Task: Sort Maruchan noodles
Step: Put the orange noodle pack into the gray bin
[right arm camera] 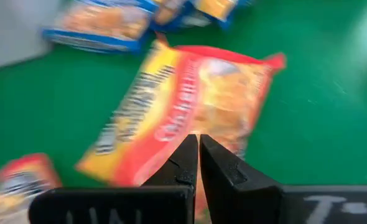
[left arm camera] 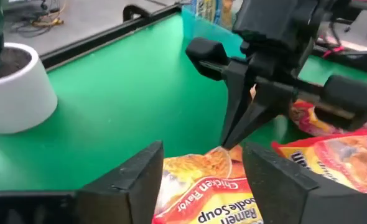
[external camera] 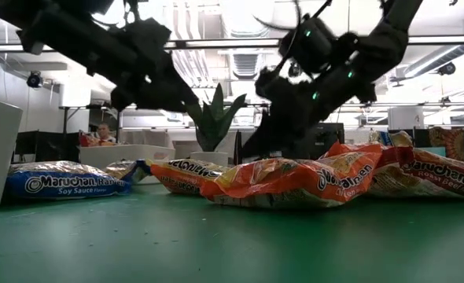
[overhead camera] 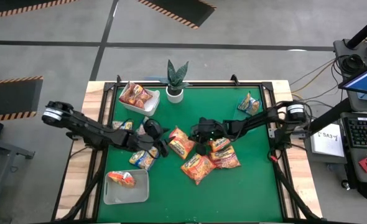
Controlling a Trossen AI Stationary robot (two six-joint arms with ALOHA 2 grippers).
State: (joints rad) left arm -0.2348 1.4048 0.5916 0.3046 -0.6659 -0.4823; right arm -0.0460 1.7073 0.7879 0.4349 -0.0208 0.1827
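Observation:
Several Maruchan packets lie flat on the green mat. An orange chicken-flavor packet [overhead camera: 180, 143] [left arm camera: 199, 186] lies mid-table, with more orange and red ones [overhead camera: 209, 158] beside it. Blue packets lie at the left [overhead camera: 145, 158] and far right [overhead camera: 250, 102]. My left gripper [overhead camera: 163, 148] [left arm camera: 202, 152] is open, one finger on either side of the chicken packet's left end; I see no touch. My right gripper [overhead camera: 196, 144] [right arm camera: 198, 140] is shut and points down at that packet's other end. My right gripper comes from above, slanting from the table's right. In the left wrist view its shut fingertips [left arm camera: 226, 142] meet the upturned corner [left arm camera: 218, 152] of the chicken packet. The packet lies on the mat. Whether they truly touch, I cannot tell.
A white tray [overhead camera: 147, 107] at the far left holds red packets. Another white tray [overhead camera: 140, 196] at the near left holds one orange packet. A potted plant [overhead camera: 175, 87] stands at the far edge. Bare mat lies near and right [overhead camera: 252, 180].

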